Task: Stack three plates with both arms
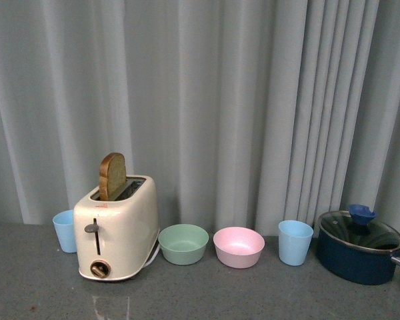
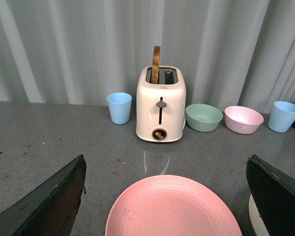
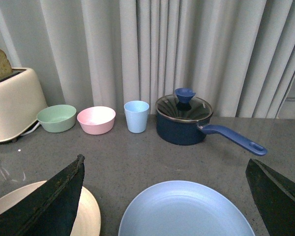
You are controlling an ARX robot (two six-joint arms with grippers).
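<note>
Left gripper (image 2: 165,160) spread wide, empty; pink plate (image 2: 172,209) below, near rim cut off. Right gripper (image 3: 164,162) likewise over blue plate (image 3: 187,211); cream plate (image 3: 91,214) half hidden.

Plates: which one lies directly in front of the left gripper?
The pink plate, centred ahead of the left gripper. The blue plate lies before the right gripper, and the cream plate sits off to the side.

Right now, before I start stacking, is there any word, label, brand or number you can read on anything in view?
Nothing here can be read as text.
On the cream two-slot toaster: a small reddish mark below the slots, too small to read.
On the round matte pink plate, pale blue plate and dark blue lidded saucepan: no lettering visible.
</note>
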